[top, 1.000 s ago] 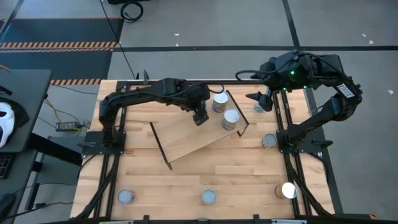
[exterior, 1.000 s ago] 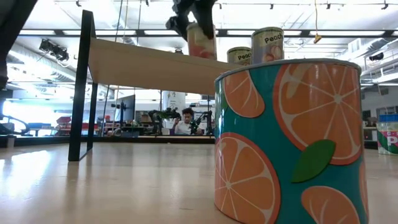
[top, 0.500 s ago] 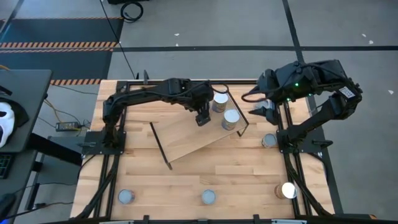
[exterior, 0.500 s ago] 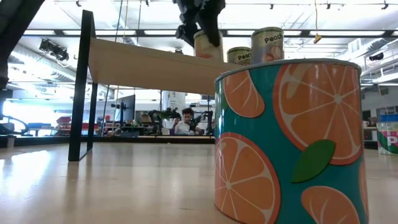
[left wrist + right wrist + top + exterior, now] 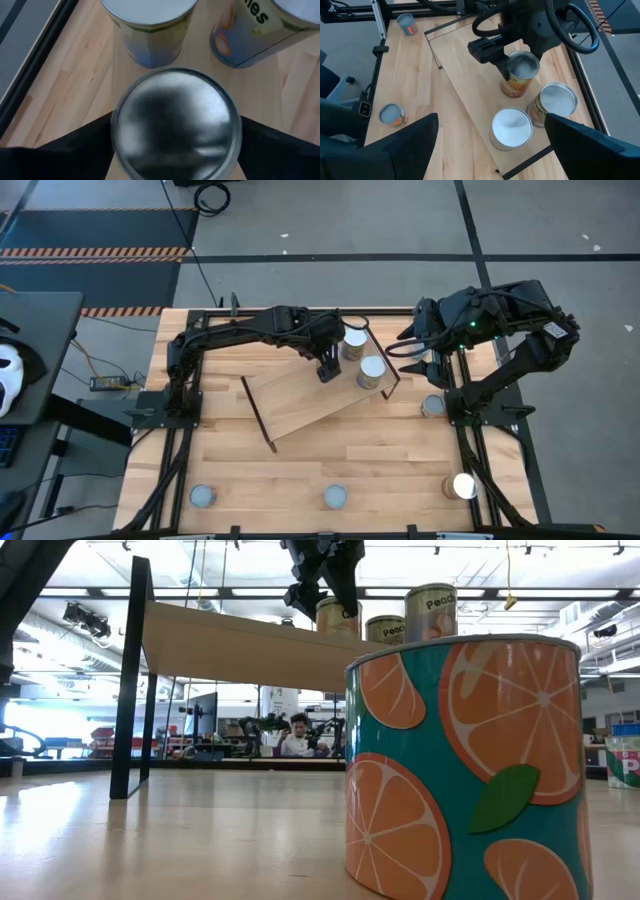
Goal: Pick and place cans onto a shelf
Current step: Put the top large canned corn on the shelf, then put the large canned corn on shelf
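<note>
Left pincer [image 5: 506,67] around can [image 5: 520,75] on shelf [image 5: 470,95].

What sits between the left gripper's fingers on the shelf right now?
A can stands upright on the shelf between the left gripper fingers, beside two other cans. The right wrist view shows it best.

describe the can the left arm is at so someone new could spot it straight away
Find the light wood shelf lying at an angle in the middle of the table. Three cans stand grouped at its end nearer the right arm. The one meant has the left gripper straddling it, jaws on either side, while its two neighbours stand free.
</note>
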Robot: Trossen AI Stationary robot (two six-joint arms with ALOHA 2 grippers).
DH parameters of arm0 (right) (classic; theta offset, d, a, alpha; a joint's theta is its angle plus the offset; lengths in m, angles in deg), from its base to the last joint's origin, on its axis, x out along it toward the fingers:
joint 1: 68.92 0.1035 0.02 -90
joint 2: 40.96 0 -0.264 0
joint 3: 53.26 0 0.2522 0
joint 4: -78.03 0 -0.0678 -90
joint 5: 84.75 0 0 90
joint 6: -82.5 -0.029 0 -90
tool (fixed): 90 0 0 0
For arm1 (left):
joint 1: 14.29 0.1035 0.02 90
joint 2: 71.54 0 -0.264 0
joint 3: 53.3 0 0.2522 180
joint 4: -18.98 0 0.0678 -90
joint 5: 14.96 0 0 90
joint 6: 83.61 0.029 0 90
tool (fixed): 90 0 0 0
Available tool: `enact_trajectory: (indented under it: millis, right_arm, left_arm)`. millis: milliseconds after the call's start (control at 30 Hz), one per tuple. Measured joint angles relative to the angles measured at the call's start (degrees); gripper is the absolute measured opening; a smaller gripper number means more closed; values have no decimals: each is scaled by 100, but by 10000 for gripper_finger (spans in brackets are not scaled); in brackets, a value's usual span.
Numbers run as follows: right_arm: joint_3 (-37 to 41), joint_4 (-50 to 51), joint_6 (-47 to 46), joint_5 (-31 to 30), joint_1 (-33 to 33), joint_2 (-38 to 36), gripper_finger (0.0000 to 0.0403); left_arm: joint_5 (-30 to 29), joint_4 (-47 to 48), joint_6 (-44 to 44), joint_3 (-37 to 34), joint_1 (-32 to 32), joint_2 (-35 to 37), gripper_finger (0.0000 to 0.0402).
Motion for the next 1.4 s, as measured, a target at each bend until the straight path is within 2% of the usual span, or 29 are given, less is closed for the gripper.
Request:
enact_trajectory:
  millis: [267, 467, 633, 800, 900, 1033, 1233, 1400]
  right_arm:
    - [0, 59, 10, 0, -1, -1, 373]
    - [0, 63, 78, 0, -1, -1, 373]
    - [0, 54, 72, -191, 61, 13, 373]
    - [312, 84, -166, -188, 504, 1, 373]
    - [702, 88, -737, -258, 886, 7, 373]
    - [1211, 239, -2180, -228, 1504, 54, 371]
    - [2033, 417, -4309, -21, 2904, 47, 366]
    - [3078, -128, -5763, 695, 3713, 51, 367]
  left_arm:
    - [3, 17, 103, 0, 0, 50, 357]
    - [14, 27, 107, 9, -30, 360, 357]
    - [173, -42, 136, 7, -131, 755, 357]
    - [175, -394, 180, 7, -432, 1302, 357]
    - [165, -711, 250, 11, -665, 1638, 357]
    - [45, -920, 306, 9, -995, 1974, 357]
    - [-402, -802, 553, 9, -1397, 2352, 357]
    - [-517, -443, 571, 7, -1609, 2511, 357]
